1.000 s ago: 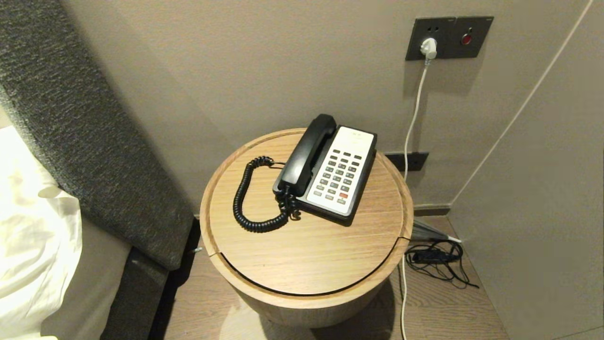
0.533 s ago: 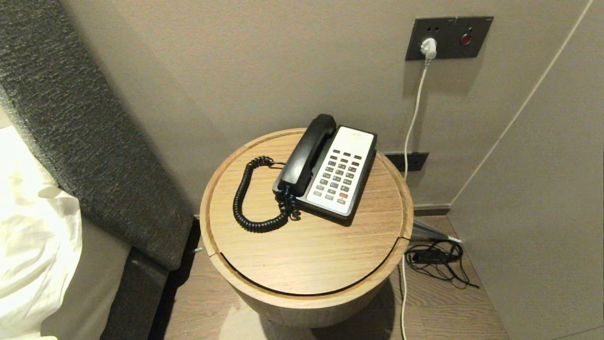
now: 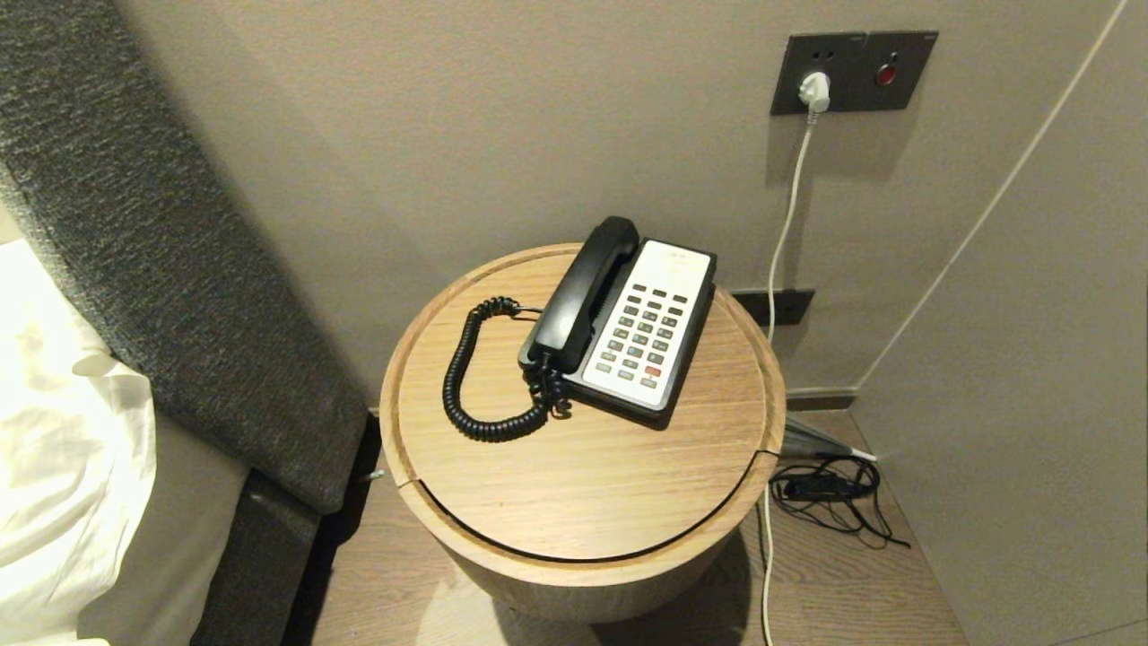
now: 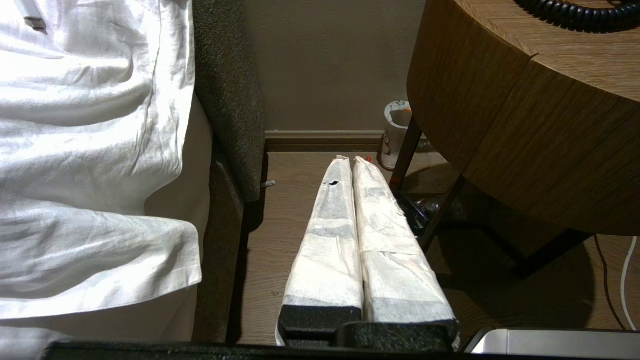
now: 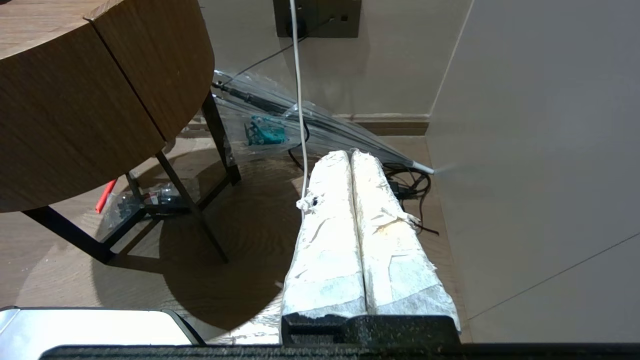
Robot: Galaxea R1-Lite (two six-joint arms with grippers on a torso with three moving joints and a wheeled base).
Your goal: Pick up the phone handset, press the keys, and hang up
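Observation:
A black handset (image 3: pixel 581 292) rests in the cradle of a phone with a white keypad face (image 3: pixel 647 327) on a round wooden side table (image 3: pixel 583 484). Its black coiled cord (image 3: pixel 475 377) loops over the tabletop to the left; a stretch of it shows in the left wrist view (image 4: pixel 570 12). My left gripper (image 4: pixel 348 159) is shut and empty, low beside the table's left side above the floor. My right gripper (image 5: pixel 349 152) is shut and empty, low at the table's right side. Neither arm shows in the head view.
A padded grey headboard (image 3: pixel 170 251) and white bedding (image 3: pixel 63 449) stand close on the left. A wall lies behind, and a panel on the right. A white cable (image 3: pixel 785 224) hangs from a wall socket (image 3: pixel 852 72). Black cables (image 3: pixel 830 493) and a folded clear umbrella (image 5: pixel 300 120) lie on the floor.

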